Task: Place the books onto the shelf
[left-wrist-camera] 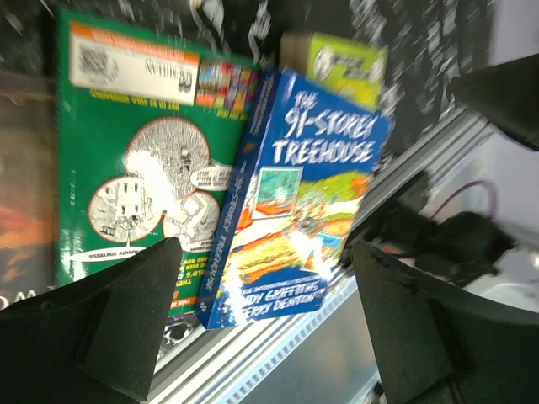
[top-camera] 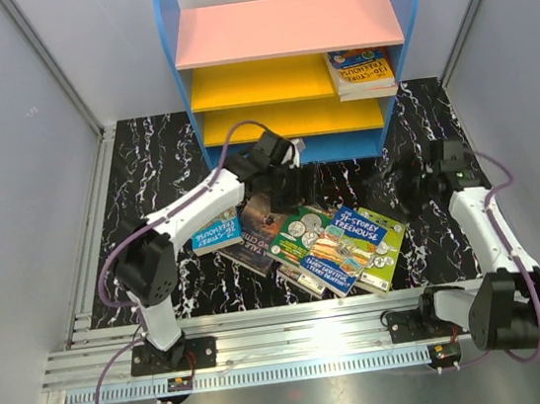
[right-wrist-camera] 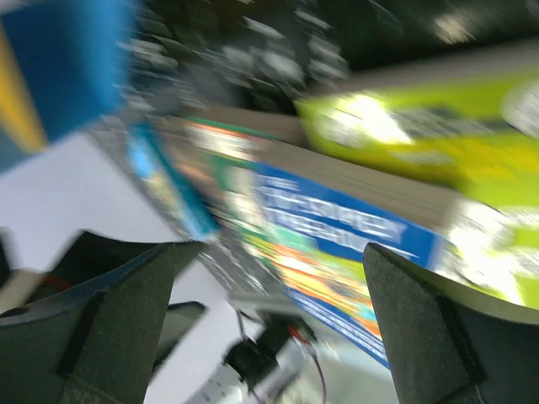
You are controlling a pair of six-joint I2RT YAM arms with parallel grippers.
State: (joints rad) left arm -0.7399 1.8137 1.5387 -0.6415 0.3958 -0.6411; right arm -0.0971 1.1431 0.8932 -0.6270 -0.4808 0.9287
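One shelf [top-camera: 292,26] carries a small stack of books [top-camera: 362,70] at the right end of its middle board. In front of the shelf, about six loose books [top-camera: 305,242] lie heaped. The left gripper [left-wrist-camera: 265,246] over the heap and the right gripper [right-wrist-camera: 271,248] to its right both gape empty.

Right wrist view: heavy motion blur; titles on the books [right-wrist-camera: 337,227] are unreadable. Top view: shelf [top-camera: 409,4] cropped by the upper edge; lower books mostly covered by upper ones. Left wrist view: dark book [left-wrist-camera: 25,202] cut by the left edge.
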